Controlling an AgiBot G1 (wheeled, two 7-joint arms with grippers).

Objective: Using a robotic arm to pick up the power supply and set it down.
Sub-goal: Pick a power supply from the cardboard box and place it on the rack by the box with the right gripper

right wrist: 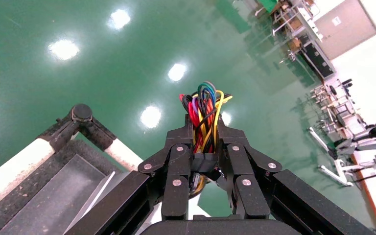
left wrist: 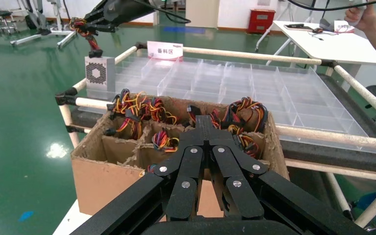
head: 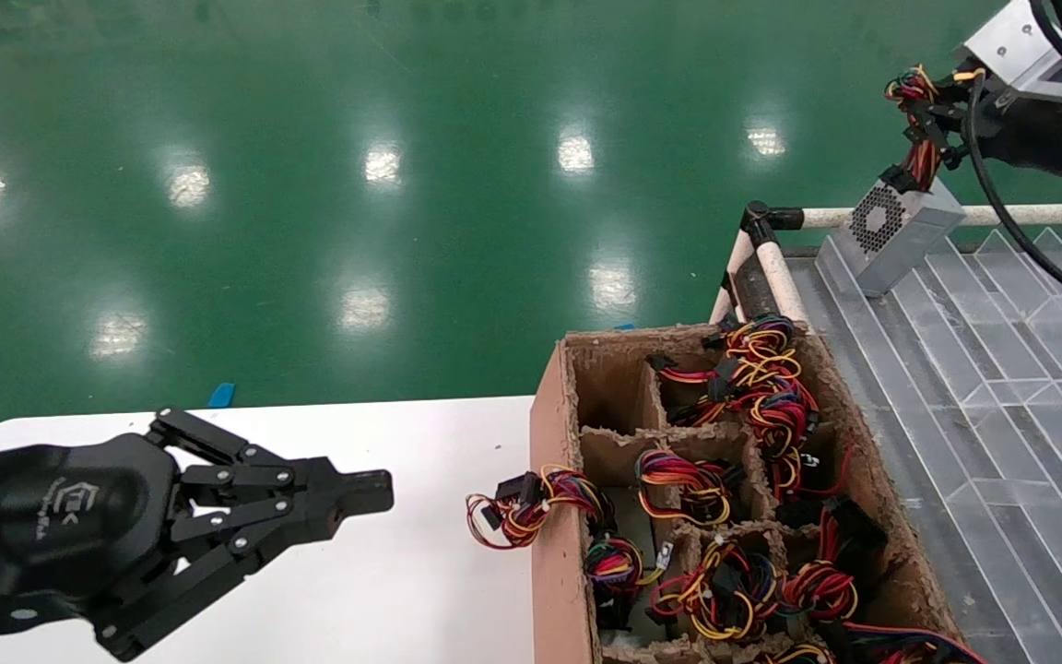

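The power supply (head: pixel 900 235), a small silver box with a honeycomb grille, hangs by its coloured wire bundle (head: pixel 918 129) at the far left corner of the clear tray (head: pixel 1001 369). I cannot tell whether its base touches the tray. My right gripper (head: pixel 935 111) is shut on that bundle above the box; in the right wrist view the wires (right wrist: pixel 203 105) run between the gripper's (right wrist: pixel 204 129) fingers. The left wrist view shows the power supply (left wrist: pixel 99 73) far off, under the right arm. My left gripper (head: pixel 374 489) is shut and holds nothing, parked over the white table (head: pixel 420 572).
A cardboard box (head: pixel 554 443) with paper dividers holds several loose wire bundles, one spilling over its left wall. A white pipe frame (head: pixel 775 258) edges the tray. The clear tray (left wrist: pixel 235 83) has many compartments. A red-and-white sign (left wrist: pixel 165 50) stands at its far rail.
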